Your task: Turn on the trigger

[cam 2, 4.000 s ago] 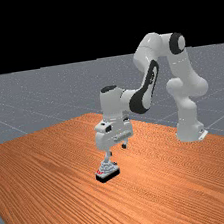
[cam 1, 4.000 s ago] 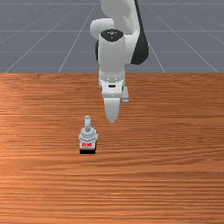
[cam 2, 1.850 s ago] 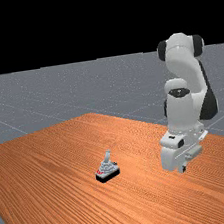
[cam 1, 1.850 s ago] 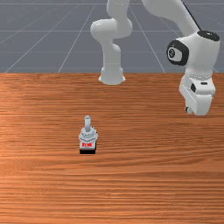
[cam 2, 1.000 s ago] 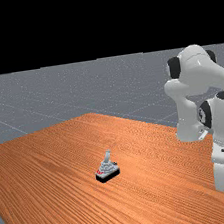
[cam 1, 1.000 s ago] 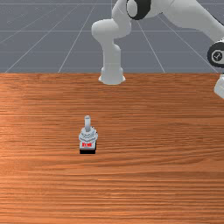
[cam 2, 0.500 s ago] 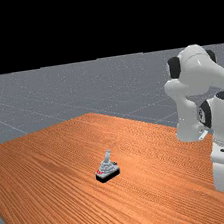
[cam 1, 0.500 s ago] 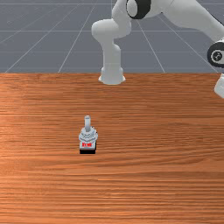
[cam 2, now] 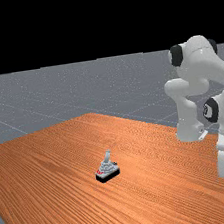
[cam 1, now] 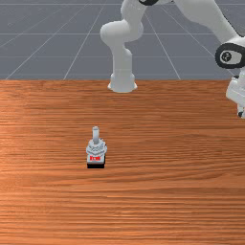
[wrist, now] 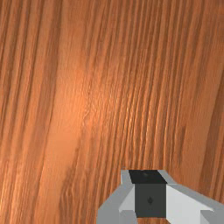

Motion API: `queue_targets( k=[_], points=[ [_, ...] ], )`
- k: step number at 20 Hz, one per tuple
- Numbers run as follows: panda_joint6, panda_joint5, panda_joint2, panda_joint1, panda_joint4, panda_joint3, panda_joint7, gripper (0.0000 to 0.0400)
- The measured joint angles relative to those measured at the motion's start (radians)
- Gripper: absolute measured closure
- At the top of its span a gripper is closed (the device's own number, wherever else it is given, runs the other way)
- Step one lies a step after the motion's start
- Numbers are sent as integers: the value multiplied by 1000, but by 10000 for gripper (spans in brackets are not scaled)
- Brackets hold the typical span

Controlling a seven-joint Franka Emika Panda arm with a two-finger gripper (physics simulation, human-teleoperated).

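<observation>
Front view: joystick (cam 1: 96, 149) on tabletop (cam 1: 167, 191), out from back edge, well apart from hand (cam 1: 236, 91), toward front view's left. Far view: stick roughly upright; reach likely toward far view's left. Wrist view: fingers' (wrist: 150, 199) opening, any hold: cannot tell.

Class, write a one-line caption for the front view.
Grey joystick on the wooden table, the gripper off toward the front view's right.

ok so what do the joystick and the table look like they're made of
The joystick seems to be plastic, going by its plain grey body and black base, though painted metal is possible. The table looks like wood, orange-brown with long streaky grain; a soft bright patch hints at light varnish.
</observation>
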Motion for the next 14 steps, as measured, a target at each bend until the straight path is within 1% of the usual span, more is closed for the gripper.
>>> queue_targets(
  k=[1,2,3,5,6,7,8,9,10,11,13,14],
  points=[
    [78,-95,-47,64,-90,-59,117,400],
    [66,-37,-77,39,-133,-9,74,400],
    [-161,-9,-41,51,-34,15,48,400],
    [-60,8,-122,57,-177,39,80,400],
    [-91,123,-123,7,-180,101,-5,400],
    [-24,93,-161,29,-247,91,34,400],
    [108,98,-201,24,-336,102,38,400],
    [45,56,-203,57,-321,72,104,400],
    [56,67,-228,61,-358,57,174,400],
    [77,76,-265,50,-417,47,200,400],
    [137,94,-361,-16,-564,45,71,400],
    [251,384,-421,-137,-678,125,-328,400]
  ],
)
